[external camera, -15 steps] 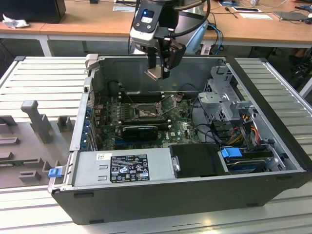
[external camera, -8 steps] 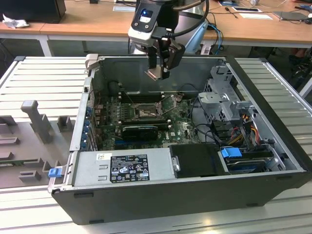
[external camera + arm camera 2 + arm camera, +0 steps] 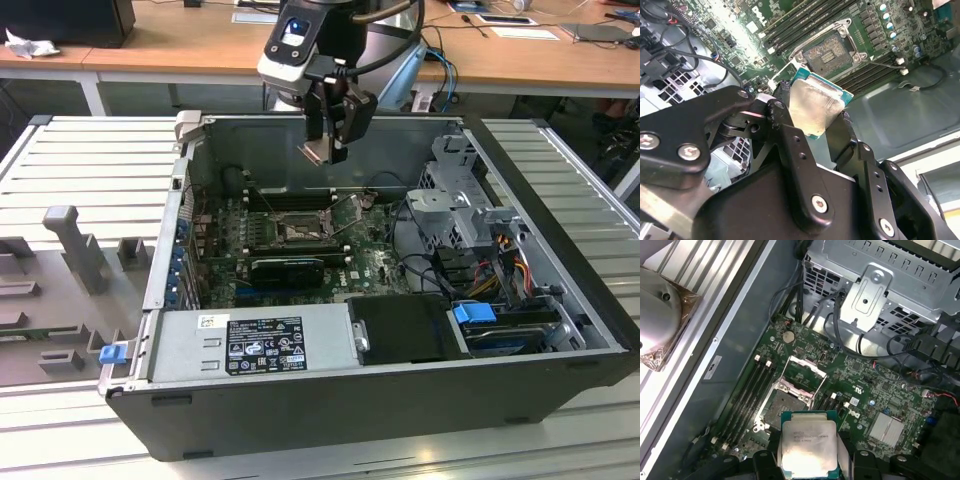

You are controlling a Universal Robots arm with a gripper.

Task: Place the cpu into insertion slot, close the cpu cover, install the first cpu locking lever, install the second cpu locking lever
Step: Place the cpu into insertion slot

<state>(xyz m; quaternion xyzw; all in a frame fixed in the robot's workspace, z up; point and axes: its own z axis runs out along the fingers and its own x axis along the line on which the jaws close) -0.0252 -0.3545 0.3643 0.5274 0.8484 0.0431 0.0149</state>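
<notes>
cpu (image 3: 808,447) | gripped between jaws of gripper (image 3: 812,112) | held above open insertion slot (image 3: 782,407)

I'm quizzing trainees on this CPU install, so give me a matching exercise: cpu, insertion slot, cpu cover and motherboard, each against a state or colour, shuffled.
Things:
1. cpu
2. insertion slot
3. cpu cover
4. motherboard

States or colours:
A. empty, uncovered
B. green
C. held in the gripper, above the board
D. swung open

Pairs: 1-C, 2-A, 3-D, 4-B
</notes>
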